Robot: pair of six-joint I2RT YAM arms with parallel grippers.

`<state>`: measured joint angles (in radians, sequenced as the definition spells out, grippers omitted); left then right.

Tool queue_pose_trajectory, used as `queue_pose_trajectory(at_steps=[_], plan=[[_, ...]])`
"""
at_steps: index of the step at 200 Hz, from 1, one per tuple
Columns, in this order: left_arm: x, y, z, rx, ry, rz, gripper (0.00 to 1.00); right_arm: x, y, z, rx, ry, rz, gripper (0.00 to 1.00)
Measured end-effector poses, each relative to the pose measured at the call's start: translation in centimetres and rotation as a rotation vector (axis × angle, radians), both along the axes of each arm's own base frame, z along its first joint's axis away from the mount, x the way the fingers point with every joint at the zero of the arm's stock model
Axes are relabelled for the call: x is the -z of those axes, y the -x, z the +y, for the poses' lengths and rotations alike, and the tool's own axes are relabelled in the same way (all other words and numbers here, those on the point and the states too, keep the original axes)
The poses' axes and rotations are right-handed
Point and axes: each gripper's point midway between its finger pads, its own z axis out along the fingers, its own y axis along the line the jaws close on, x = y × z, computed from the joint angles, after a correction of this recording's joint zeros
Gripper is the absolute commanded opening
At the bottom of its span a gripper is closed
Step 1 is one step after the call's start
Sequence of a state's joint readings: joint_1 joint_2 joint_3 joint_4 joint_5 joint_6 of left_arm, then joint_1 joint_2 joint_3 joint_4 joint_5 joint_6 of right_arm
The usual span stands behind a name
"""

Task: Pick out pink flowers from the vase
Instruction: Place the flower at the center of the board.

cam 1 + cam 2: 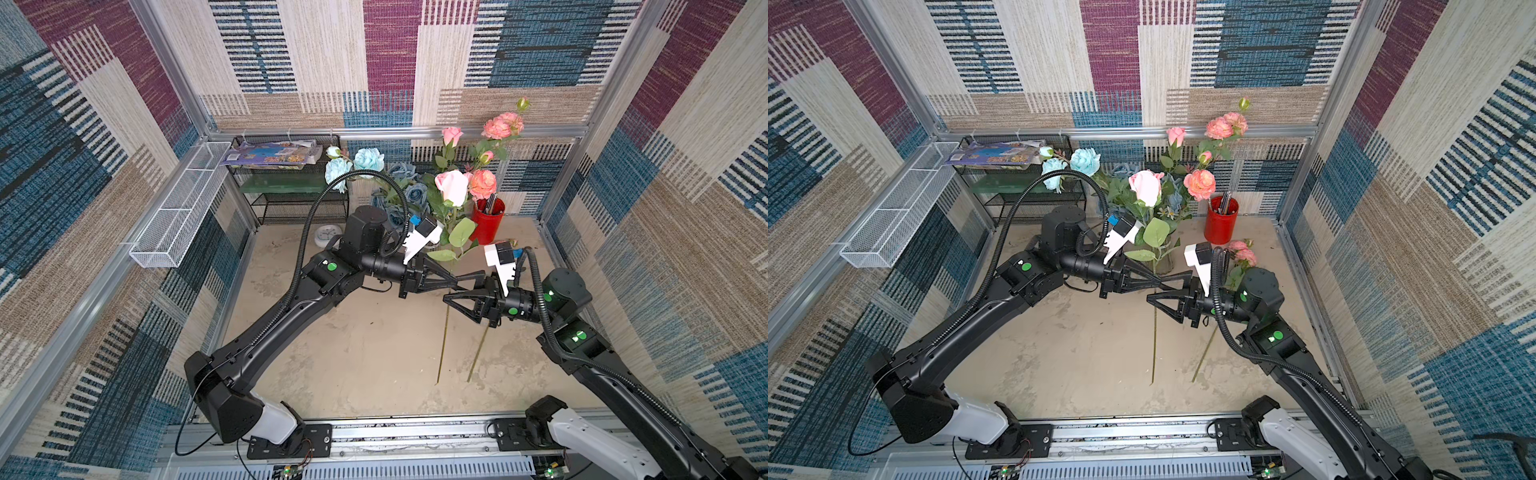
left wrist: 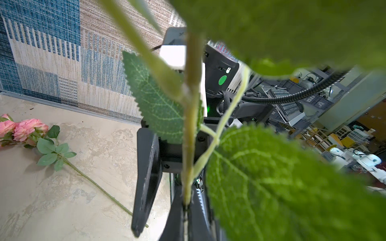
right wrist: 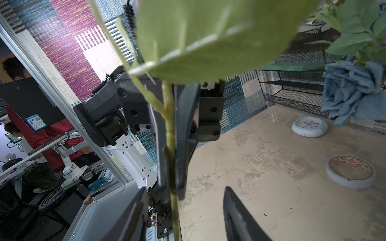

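Left tool [image 1: 457, 286] is pressed together on the stem [image 3: 170, 133] of a pink rose [image 1: 452, 187]. It holds the rose upright near the vase [image 1: 1166, 261], apparently for a handover. Right tool [image 1: 453, 293] is spread and straddles that stem, not visibly touching it. Another of the pink flowers [image 2: 25, 129] lies on the tabletop [image 1: 374, 353], seemingly already removed. Print on the tape roll [image 3: 352, 171] and on the blue label [image 3: 35, 123] is illegible.
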<state>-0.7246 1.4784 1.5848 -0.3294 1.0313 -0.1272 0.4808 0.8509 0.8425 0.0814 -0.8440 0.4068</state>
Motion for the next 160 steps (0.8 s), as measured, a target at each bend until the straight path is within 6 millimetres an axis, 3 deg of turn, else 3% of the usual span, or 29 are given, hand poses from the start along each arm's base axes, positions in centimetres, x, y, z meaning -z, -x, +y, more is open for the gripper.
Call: queue_pose_trajectory(at_steps=[31, 71, 132, 160], plan=[[0.1, -0.2, 0.1, -0.007, -0.003, 0.006, 0.00, 0.2, 0.0, 0.5, -0.016, 0.009, 0.010, 0.26], [0.4, -0.6, 0.2, -0.018, -0.008, 0.013, 0.00, 0.0, 0.3, 0.8, -0.028, 0.015, 0.007, 0.19], [0.7, -0.9, 0.3, -0.032, -0.015, 0.024, 0.00, 0.6, 0.0, 0.9, -0.018, 0.036, 0.014, 0.00], [0.7, -1.1, 0.4, -0.036, -0.016, 0.028, 0.00, 0.7, 0.0, 0.9, -0.016, 0.038, 0.013, 0.00]])
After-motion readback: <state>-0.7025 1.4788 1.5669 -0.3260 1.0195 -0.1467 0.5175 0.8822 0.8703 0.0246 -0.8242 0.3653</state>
